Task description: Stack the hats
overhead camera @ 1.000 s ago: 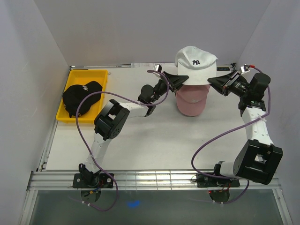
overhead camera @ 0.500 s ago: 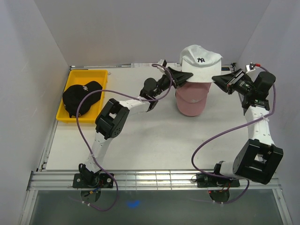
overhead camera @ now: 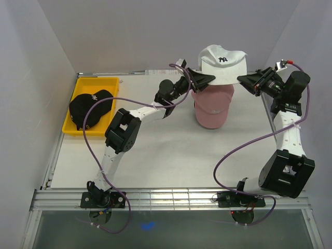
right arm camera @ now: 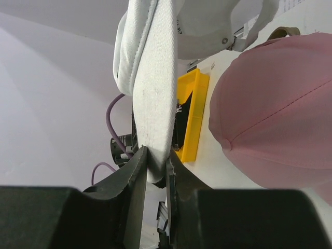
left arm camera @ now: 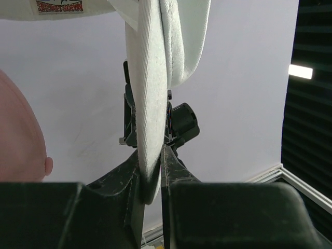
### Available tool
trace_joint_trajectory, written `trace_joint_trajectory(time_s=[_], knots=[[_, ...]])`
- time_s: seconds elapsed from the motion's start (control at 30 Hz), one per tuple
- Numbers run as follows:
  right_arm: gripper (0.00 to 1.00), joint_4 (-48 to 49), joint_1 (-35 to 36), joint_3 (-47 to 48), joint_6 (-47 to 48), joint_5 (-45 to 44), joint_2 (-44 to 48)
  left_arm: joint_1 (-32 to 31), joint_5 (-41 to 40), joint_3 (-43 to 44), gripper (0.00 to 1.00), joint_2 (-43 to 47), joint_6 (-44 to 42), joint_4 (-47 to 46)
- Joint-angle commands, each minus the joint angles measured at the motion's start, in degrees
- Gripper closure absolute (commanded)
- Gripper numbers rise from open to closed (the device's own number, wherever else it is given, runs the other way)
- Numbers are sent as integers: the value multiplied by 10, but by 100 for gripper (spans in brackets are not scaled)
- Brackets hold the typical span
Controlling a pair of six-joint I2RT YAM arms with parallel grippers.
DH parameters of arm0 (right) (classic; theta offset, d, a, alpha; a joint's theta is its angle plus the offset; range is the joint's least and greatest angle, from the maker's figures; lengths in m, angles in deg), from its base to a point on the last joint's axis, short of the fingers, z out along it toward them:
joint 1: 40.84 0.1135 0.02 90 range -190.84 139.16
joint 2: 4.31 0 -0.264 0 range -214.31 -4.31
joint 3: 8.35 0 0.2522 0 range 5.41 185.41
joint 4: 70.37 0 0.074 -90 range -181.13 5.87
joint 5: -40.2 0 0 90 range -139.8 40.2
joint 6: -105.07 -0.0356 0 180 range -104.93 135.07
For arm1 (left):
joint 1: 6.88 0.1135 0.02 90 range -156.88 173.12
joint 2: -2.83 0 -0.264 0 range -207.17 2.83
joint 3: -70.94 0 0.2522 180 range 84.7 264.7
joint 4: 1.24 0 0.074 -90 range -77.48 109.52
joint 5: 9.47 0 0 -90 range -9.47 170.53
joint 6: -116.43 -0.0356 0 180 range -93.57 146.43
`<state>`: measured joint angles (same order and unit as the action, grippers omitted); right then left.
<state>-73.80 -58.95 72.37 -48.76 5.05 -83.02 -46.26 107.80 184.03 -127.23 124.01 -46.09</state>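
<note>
In the overhead view, three caps are showing. One white fabric baseball cap (overhead camera: pixel 222 65) is hanging in the upper centre of the frame. One pink fabric cap (overhead camera: pixel 211 106) is sitting just below it on the desk (overhead camera: pixel 166 150). One black fabric cap (overhead camera: pixel 91 106) is lying in the single yellow plastic tray (overhead camera: pixel 98 82) at upper left. Two arms are reaching in. The left pincer (overhead camera: pixel 207 79) is pinching the white cap's left edge and the right pincer (overhead camera: pixel 244 79) is pinching its right edge.

Compared with half a second ago, the white cap is sitting higher in the frame and more of the pink crown is showing beneath it. Both pincers are also sitting higher and further toward the back wall. The black cap and the tray are lying where they were.

In the left wrist view, the left pincer (left arm camera: pixel 150 171) is pressing its two dark fingers together on a fold of white cap fabric (left arm camera: pixel 150 104) that is running up the centre of the frame. A slice of the pink cap (left arm camera: pixel 18 135) is showing at the left edge, apart from the white fabric.

In the right wrist view, the right pincer (right arm camera: pixel 155 161) is likewise clamping a band of white cap fabric (right arm camera: pixel 153 88). The pink cap (right arm camera: pixel 275 114) is filling the right side below it with a gap between them, and the yellow tray (right arm camera: pixel 192 114) is showing behind.
</note>
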Motion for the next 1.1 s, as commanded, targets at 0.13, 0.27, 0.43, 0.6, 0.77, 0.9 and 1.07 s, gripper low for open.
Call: trace_joint_trajectory(time_s=[0.13, 0.27, 0.43, 0.6, 0.77, 0.9, 1.07], knots=[[92, 43, -11, -18, 47, -12, 8, -11, 46, -2, 100, -16, 8, -37], [92, 55, -10, -48, 47, -16, 18, -13, 53, -3, 100, -27, 16, -51], [92, 64, -8, -100, 56, -19, 47, -14, 54, -42, 100, -9, 12, -80], [92, 65, -3, -156, 69, -20, 70, -14, 55, -101, 100, 25, -5, -96], [92, 58, -3, -191, 84, -20, 95, -14, 50, -158, 100, 46, -5, -131], [92, 44, -3, -209, 102, -19, 102, -14, 46, -194, 100, 57, -3, -162], [92, 24, -3, -237, 118, -29, 113, -13, 43, -232, 100, 69, -2, -172]])
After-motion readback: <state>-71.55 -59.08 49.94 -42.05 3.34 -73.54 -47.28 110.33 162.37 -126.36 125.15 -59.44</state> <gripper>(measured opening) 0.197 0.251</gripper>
